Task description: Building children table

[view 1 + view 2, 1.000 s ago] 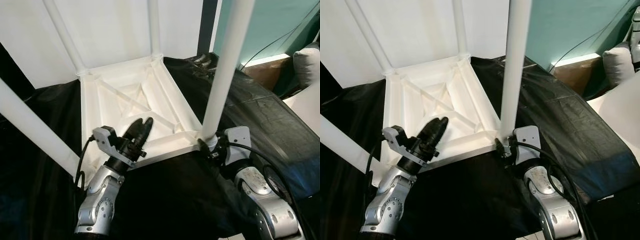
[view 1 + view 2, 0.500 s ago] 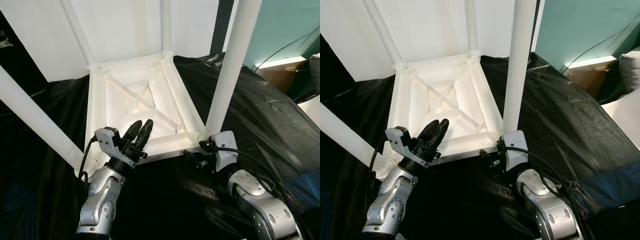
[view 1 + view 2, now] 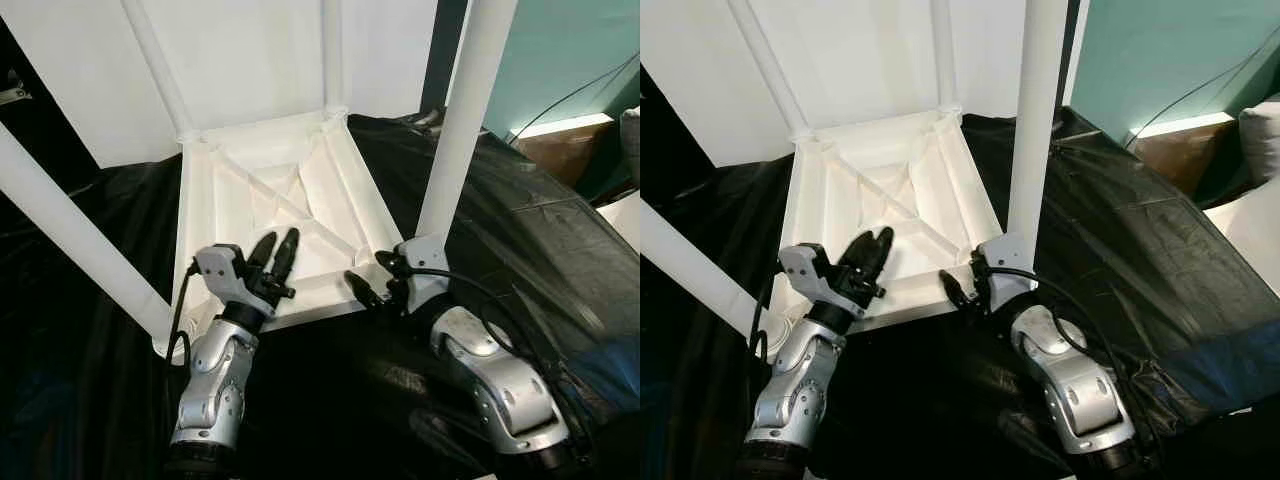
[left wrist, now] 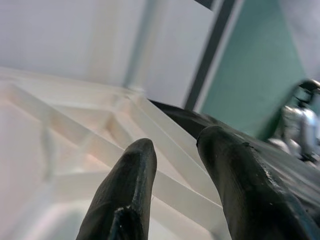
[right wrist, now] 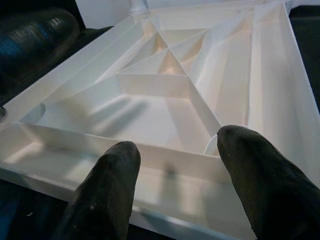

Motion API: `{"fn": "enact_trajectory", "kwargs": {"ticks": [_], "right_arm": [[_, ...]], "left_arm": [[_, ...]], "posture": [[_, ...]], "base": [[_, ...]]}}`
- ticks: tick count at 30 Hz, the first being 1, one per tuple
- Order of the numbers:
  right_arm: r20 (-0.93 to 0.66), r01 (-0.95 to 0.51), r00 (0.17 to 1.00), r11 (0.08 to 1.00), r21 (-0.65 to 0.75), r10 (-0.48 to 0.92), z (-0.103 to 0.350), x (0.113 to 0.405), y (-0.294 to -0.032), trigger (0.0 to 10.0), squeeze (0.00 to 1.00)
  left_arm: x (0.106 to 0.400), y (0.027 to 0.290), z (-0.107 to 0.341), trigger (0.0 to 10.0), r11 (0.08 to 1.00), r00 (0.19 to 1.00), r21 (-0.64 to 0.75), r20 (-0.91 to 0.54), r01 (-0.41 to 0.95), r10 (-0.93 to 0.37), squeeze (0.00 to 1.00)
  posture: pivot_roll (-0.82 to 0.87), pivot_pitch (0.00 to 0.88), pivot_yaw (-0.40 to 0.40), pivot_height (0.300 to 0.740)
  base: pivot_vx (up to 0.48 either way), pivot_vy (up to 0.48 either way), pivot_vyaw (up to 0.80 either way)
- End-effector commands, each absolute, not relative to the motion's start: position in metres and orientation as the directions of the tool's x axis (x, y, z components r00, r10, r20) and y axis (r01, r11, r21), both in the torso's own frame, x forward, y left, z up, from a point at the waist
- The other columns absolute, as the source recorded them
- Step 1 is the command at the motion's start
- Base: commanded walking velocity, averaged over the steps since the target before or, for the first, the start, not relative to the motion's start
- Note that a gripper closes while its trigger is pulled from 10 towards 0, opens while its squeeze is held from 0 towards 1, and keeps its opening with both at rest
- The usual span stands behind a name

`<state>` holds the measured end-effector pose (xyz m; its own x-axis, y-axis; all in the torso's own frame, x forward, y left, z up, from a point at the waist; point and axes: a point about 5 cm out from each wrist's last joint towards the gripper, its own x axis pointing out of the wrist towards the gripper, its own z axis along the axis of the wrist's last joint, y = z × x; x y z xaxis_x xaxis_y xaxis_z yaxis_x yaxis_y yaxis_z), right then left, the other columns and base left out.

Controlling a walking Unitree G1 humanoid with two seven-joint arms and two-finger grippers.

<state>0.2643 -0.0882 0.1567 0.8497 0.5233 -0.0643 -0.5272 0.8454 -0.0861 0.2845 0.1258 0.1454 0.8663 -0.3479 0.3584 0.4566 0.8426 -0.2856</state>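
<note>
The table (image 3: 270, 200) is lying upside down on a black sheet (image 3: 520, 240), legs sticking up, long axis running away from the robot. Both hands are sitting at the near edge: left hand (image 3: 277, 248) hovering over the rim, fingers slightly apart, holding nothing; right hand (image 3: 368, 290) open, pointing across the edge just beside the near-right leg (image 3: 462, 120).

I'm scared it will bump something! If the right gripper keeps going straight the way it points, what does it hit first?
Probably the far side of the upside-down white tabletop. The right gripper is open and points nearly level over the near rim, though depth is hard to judge.
</note>
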Motion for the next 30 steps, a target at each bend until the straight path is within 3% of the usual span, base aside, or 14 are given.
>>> {"fn": "enact_trajectory", "kwargs": {"ticks": [1,7,9,11,16,21,30], "right_arm": [[-0.064,-0.537,0.844,0.841,-0.072,0.533,0.154,0.265,-0.086,10.0,0.0],[0.043,-0.421,0.905,0.905,-0.061,0.424,0.149,0.277,-0.088,10.0,0.0],[0.114,-0.269,0.955,0.962,-0.047,0.273,0.145,0.284,-0.099,10.0,0.0],[0.133,-0.204,0.969,0.978,-0.039,0.207,0.139,0.286,-0.103,10.0,0.0],[0.148,-0.198,0.968,0.979,-0.042,0.202,0.138,0.284,-0.1,10.0,0.0],[0.196,-0.183,0.962,0.982,-0.051,0.19,0.141,0.284,-0.104,10.0,0.0],[0.204,-0.185,0.96,0.981,-0.058,0.193,0.136,0.284,-0.103,10.0,0.0]], "left_arm": [[0.285,0.129,0.142,10.0,0.862,0.882,-0.277,0.345,0.424,-0.323,0.0],[0.289,0.134,0.134,10.0,0.916,0.929,-0.264,0.295,0.303,-0.222,0.0],[0.292,0.138,0.13,10.0,0.945,0.952,-0.245,0.268,0.216,-0.148,0.0],[0.292,0.141,0.128,10.0,0.961,0.957,-0.21,0.266,0.178,-0.12,0.0],[0.287,0.144,0.128,10.0,0.973,0.952,-0.151,0.279,0.174,-0.127,0.0],[0.263,0.16,0.13,10.0,0.974,0.938,-0.133,0.322,0.181,-0.131,0.0],[0.245,0.157,0.129,10.0,0.971,0.919,-0.065,0.343,0.229,-0.193,0.0]], "posture": [[-0.07,0.006,0.044,0.74],[-0.05,0.008,0.039,0.74],[-0.04,0.009,0.038,0.74],[-0.03,0.01,0.04,0.74],[-0.02,0.009,0.04,0.74],[0.01,0.007,0.024,0.74],[0.04,0.012,-0.01,0.74]], "base": [[0.0,0.0,0.0],[0.0,0.0,0.0],[0.0,0.0,0.0],[0.0,0.0,0.0],[0.0,0.0,0.0],[0.0,0.0,0.0],[0.0,0.0,0.0]]}}
